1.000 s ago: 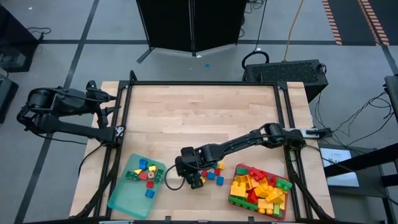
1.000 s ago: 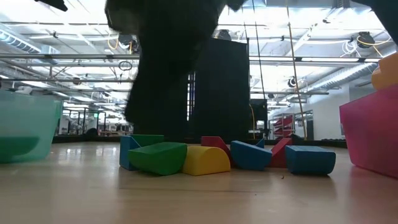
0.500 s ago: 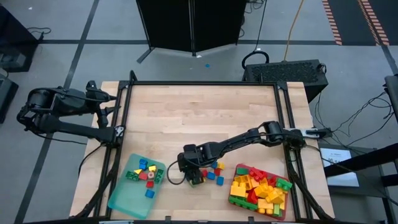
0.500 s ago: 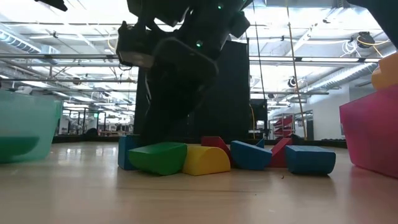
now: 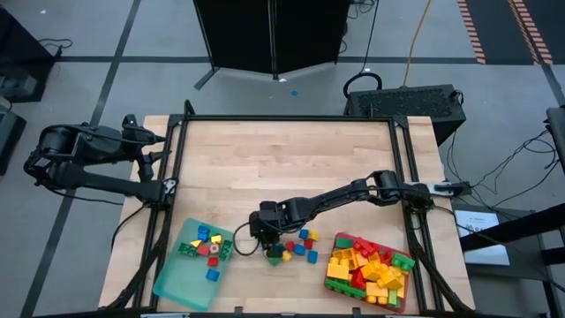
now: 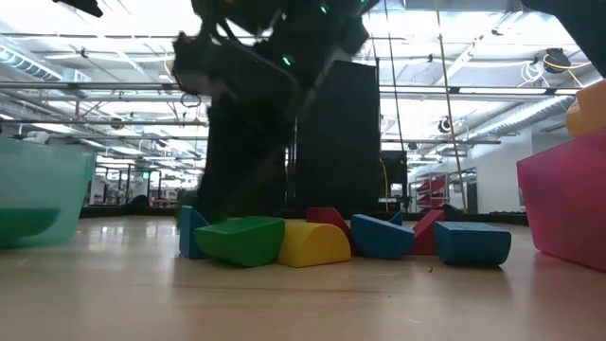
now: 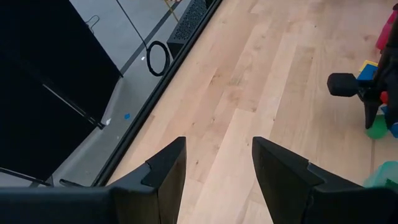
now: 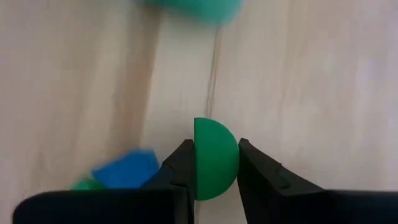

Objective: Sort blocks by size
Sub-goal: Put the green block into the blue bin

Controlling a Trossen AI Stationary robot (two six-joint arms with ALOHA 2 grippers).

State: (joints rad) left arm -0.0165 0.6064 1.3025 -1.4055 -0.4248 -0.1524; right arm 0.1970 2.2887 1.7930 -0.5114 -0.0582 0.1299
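Several small blocks (image 5: 298, 247) lie loose on the table between the teal tray (image 5: 181, 281) and the red tray (image 5: 402, 287). The low view shows them as a row of green, yellow, blue and red blocks (image 6: 312, 242). My right gripper (image 5: 265, 237) hovers at the left end of this heap, shut on a small green half-round block (image 8: 214, 155). Small blocks lie in the teal tray and larger ones fill the red tray. My left gripper (image 7: 214, 165) waits open beyond the table's far left corner. My right gripper pinches the green half-round block between its two fingers (image 8: 180, 165), one on its flat side, one on its rounded side. One end sticks out past the fingertips. The fingers point down at a slant. The block looks clear of the table.
A blue block (image 8: 127, 169) lies close beside the held one. The table's far half (image 5: 291, 159) is bare wood. A black frame (image 5: 291, 117) runs along the table's edges.
My right gripper has shut on the green half-round block at the left end of the loose heap. It has then risen and drawn back a little toward the table's far edge. The other loose blocks have stayed where they were.
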